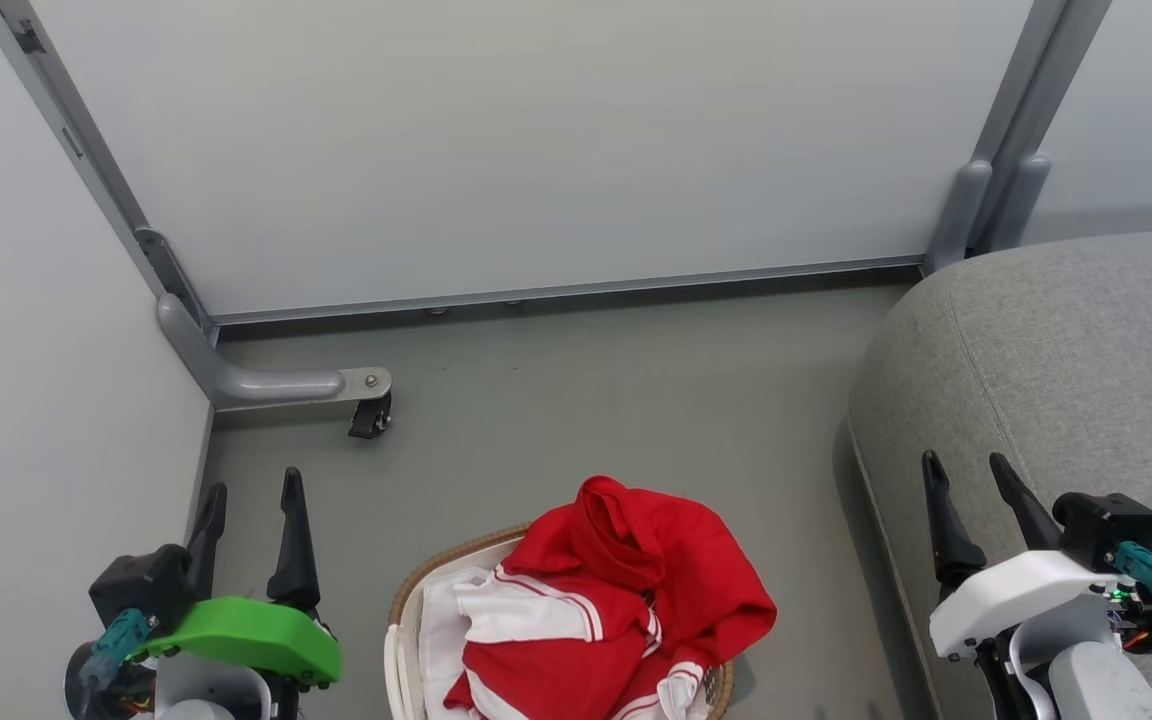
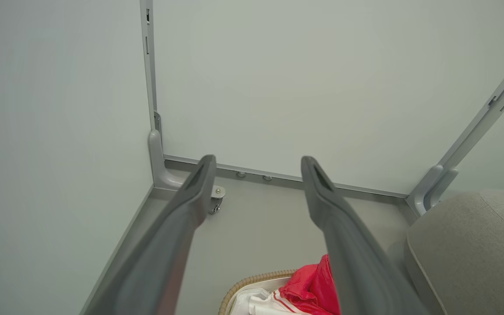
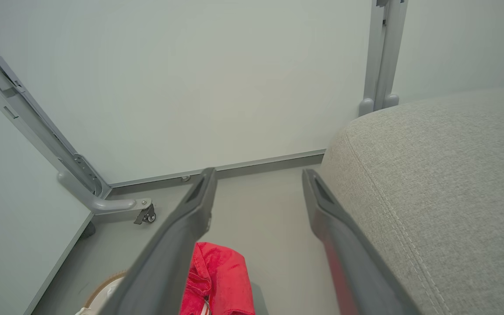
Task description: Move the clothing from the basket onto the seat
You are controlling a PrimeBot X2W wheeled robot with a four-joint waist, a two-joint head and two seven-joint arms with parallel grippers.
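1. Since both pincers are empty, no garment is lifted yet. The left gripper holds its two dark fingers apart over the grey floor. The right gripper also has its fingers apart, over the side edge of the large grey fabric-upholstered seat.
2. The soft red fabric clothing with white panels and white stripe trim lies heaped in the oval white plastic basket with a brown woven rim. The basket stands on the floor between your two grippers, near the seat.
3. I expect the clothing to be light and limp. It will probably sag and trail when lifted, and one piece may drag another.
4. Take hold of the raised red fold on top of the heap, which stands above the rim. Pinch deep enough that the fabric does not slip out.
5. Avoid the plain white cloth at the basket's left wall; I cannot tell if it is a garment.
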